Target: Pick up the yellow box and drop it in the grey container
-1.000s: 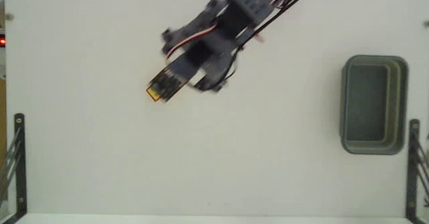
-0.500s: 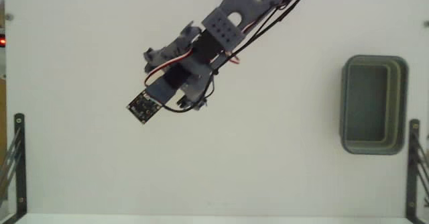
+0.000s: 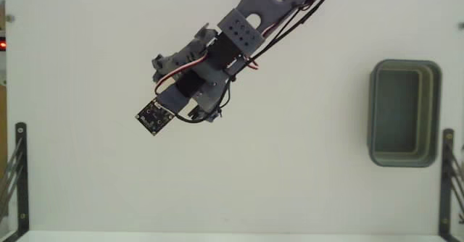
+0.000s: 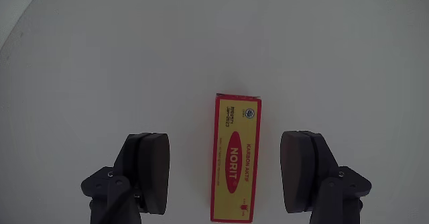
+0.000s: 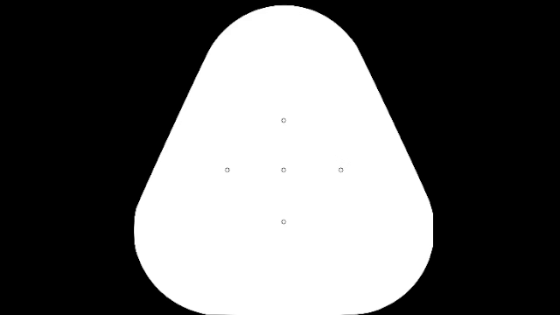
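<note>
In the wrist view the yellow box [image 4: 235, 159] lies flat on the white table, its long side pointing away from the camera and a red oval mark on its face. My gripper [image 4: 228, 172] is open and hangs above it, with one dark finger [image 4: 149, 172] to the left of the box and the other to its right, both clear of it. In the fixed view my arm [image 3: 233, 38] reaches down-left from the top edge and hides the box. The grey container [image 3: 404, 113] stands far off at the right side of that view.
Black metal brackets stand at the lower left [image 3: 20, 171] and lower right [image 3: 446, 177] edges of the table in the fixed view. A small dark camera board [image 3: 152, 117] sticks out at the arm's tip.
Over the last second the arm swung down-left and came to cover the yellow box in the fixed view. Since half a second ago it has barely moved.
</note>
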Available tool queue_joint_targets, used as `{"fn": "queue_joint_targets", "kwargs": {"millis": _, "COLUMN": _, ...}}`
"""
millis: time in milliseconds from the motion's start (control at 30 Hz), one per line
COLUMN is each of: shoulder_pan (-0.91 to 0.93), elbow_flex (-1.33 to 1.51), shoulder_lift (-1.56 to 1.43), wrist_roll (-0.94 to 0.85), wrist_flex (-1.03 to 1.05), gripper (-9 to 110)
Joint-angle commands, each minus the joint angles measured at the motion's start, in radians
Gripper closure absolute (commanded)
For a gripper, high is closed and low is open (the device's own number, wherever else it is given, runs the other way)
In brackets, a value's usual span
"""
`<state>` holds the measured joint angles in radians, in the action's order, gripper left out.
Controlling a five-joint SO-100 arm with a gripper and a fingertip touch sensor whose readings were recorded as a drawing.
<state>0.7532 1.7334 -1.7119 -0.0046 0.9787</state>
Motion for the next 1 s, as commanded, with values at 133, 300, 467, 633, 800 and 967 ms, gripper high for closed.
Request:
{"fn": "queue_joint_targets", "kwargs": {"millis": 133, "shoulder_pan": 0.006, "elbow_flex": 0.083, "shoulder_lift": -0.023, "wrist_roll": 0.005, "wrist_flex": -0.11, "gripper": -9}}
{"fn": "queue_joint_targets", "kwargs": {"millis": 300, "shoulder_pan": 0.006, "elbow_flex": 0.145, "shoulder_lift": -0.015, "wrist_roll": 0.005, "wrist_flex": -0.181, "gripper": -9}}
{"fn": "queue_joint_targets", "kwargs": {"millis": 467, "shoulder_pan": 0.006, "elbow_flex": 0.203, "shoulder_lift": -0.002, "wrist_roll": 0.005, "wrist_flex": -0.251, "gripper": -9}}
{"fn": "queue_joint_targets", "kwargs": {"millis": 633, "shoulder_pan": 0.006, "elbow_flex": 0.254, "shoulder_lift": 0.015, "wrist_roll": 0.005, "wrist_flex": -0.319, "gripper": -9}}
{"fn": "queue_joint_targets", "kwargs": {"millis": 800, "shoulder_pan": 0.006, "elbow_flex": 0.291, "shoulder_lift": 0.032, "wrist_roll": 0.005, "wrist_flex": -0.374, "gripper": -9}}
{"fn": "queue_joint_targets", "kwargs": {"millis": 967, "shoulder_pan": 0.006, "elbow_flex": 0.301, "shoulder_lift": 0.037, "wrist_roll": 0.005, "wrist_flex": -0.388, "gripper": -9}}
